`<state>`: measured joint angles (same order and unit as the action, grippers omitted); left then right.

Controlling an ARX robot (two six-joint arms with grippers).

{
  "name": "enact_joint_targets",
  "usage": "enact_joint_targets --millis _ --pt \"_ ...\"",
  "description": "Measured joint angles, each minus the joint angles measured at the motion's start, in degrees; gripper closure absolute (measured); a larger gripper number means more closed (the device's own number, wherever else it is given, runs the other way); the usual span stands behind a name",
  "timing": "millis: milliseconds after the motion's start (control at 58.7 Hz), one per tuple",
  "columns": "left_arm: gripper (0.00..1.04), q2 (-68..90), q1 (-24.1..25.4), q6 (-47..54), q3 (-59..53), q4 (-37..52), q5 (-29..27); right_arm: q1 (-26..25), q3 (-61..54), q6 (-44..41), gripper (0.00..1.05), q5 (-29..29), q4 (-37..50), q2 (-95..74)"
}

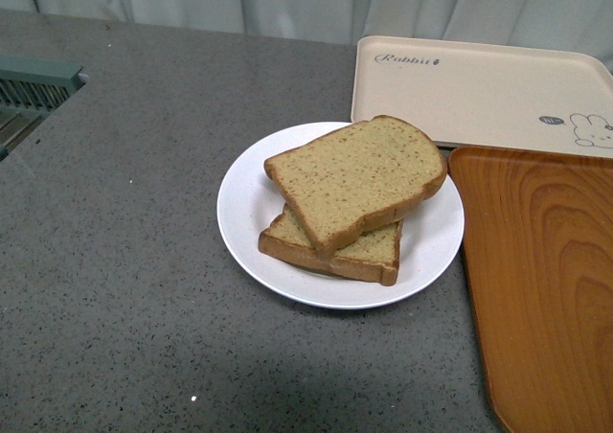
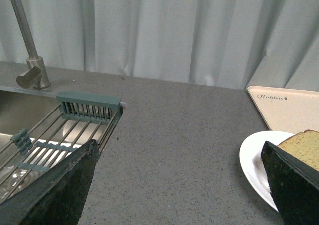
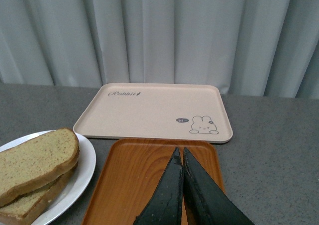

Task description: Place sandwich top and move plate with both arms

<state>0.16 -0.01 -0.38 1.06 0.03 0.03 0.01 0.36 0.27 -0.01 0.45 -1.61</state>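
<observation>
The sandwich top point(image 1: 356, 176), a golden-brown speckled slice with a domed edge, lies askew on a lower bread slice point(image 1: 359, 254) on the round white plate point(image 1: 247, 203). Neither arm shows in the front view. In the left wrist view my left gripper point(image 2: 182, 185) is open, its fingers point(image 2: 60, 190) spread wide over the grey counter, the plate point(image 2: 254, 158) and the toast point(image 2: 306, 145) beside its right finger. In the right wrist view my right gripper point(image 3: 180, 155) is shut and empty above the orange tray point(image 3: 129, 185); the plate point(image 3: 84, 168) with the toast point(image 3: 35, 160) is to its left.
A cream rabbit-print tray point(image 1: 460, 88) lies behind the plate, and the orange wood-grain tray point(image 1: 546, 270) lies to the plate's right. A sink with a green rack point(image 2: 87, 105) and a tap point(image 2: 30, 60) is at the far left. Curtains hang behind the counter.
</observation>
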Motion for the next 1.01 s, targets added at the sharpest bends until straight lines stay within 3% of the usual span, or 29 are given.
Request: enact_joint_targets --millis 545,733,818,869,1006 --pt "0.06 0.0 0.0 0.0 0.0 0.0 0.0 0.0 0.0 0.0 1.04 -0.1 -0.3 1.3" --pt "0.06 0.2 -0.2 -0.7 0.1 -0.3 -0.6 0.0 0.0 -0.1 0.65 0.0 -0.3 1.3" --pt "0.06 7.2 -3.9 -12.7 3.7 -9.9 -11.8 0.0 0.0 -0.1 0.5 -0.1 -0.4 1.3" --pt "0.06 12.1 -5.4 -20.0 4.1 -10.2 -15.8 0.0 0.0 -0.1 0.43 0.0 -0.3 1.4" --pt "0.06 34.6 -7.5 -41.1 4.6 7.5 -18.0 0.0 0.0 -0.1 0.13 -0.1 -0.3 1.4"
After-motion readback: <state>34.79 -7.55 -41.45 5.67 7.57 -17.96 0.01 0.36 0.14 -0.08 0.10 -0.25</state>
